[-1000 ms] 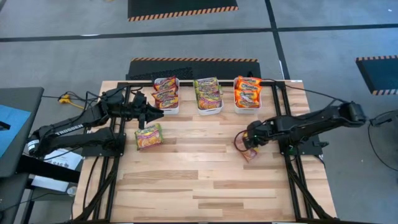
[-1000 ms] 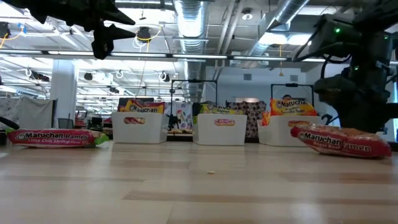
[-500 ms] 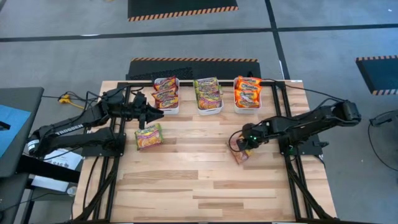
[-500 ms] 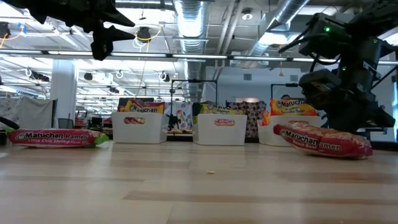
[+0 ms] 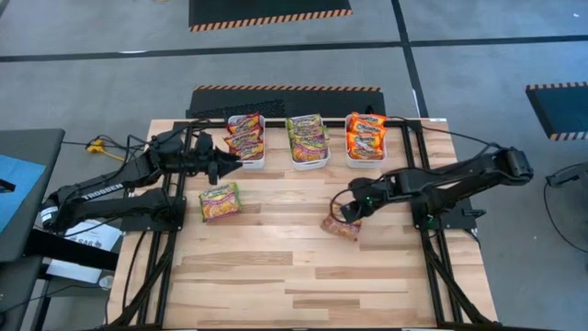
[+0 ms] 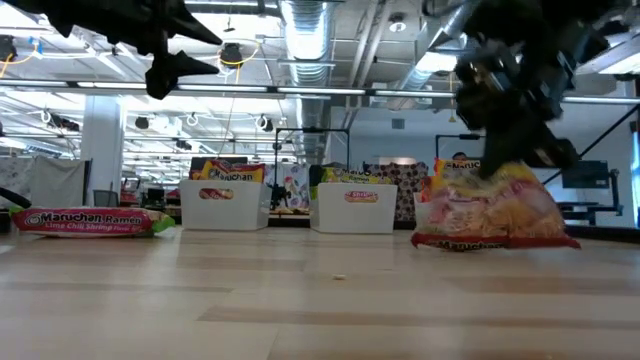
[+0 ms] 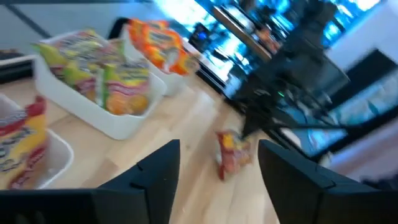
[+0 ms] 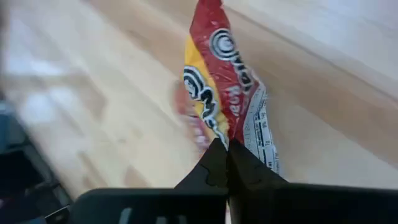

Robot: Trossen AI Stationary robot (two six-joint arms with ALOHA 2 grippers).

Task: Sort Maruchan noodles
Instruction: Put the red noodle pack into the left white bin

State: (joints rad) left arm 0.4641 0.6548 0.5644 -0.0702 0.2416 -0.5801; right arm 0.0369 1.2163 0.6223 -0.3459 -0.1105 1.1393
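Observation:
My right gripper (image 5: 350,209) is shut on a red-edged Maruchan noodles packet (image 5: 339,226) at mid-table, right of centre; the low view shows this packet (image 6: 494,212) tipped up below the gripper (image 6: 492,160). A green-edged packet (image 5: 220,200) lies flat on the table's left part. My left gripper (image 5: 235,165) hovers open, with nothing between its fingers, beside the left white bin (image 5: 246,162) and above the green-edged packet. The left wrist view looks between its fingers (image 7: 217,180) toward the red-edged packet (image 7: 232,152). My right gripper pinches the red-edged packet's upper edge seam (image 8: 231,132) between its two fingers. The fingers come from above, slanting down from the table's right side. The packet hangs below them, tipped up on edge, its lower edge (image 6: 490,243) down at the table top.
Three white bins stand in a row at the table's far edge: the left bin with red-edged packets (image 5: 244,136), the middle one (image 5: 308,141) with green-edged ones, the right one (image 5: 366,135) with orange ones. The near half of the wooden table (image 5: 303,285) is bare.
My right gripper has taken hold of the red-edged packet and gone toward the table's left edge and up. The packet, flat before, is now tipped up on edge and has slid left with it. My left gripper has opened in place.

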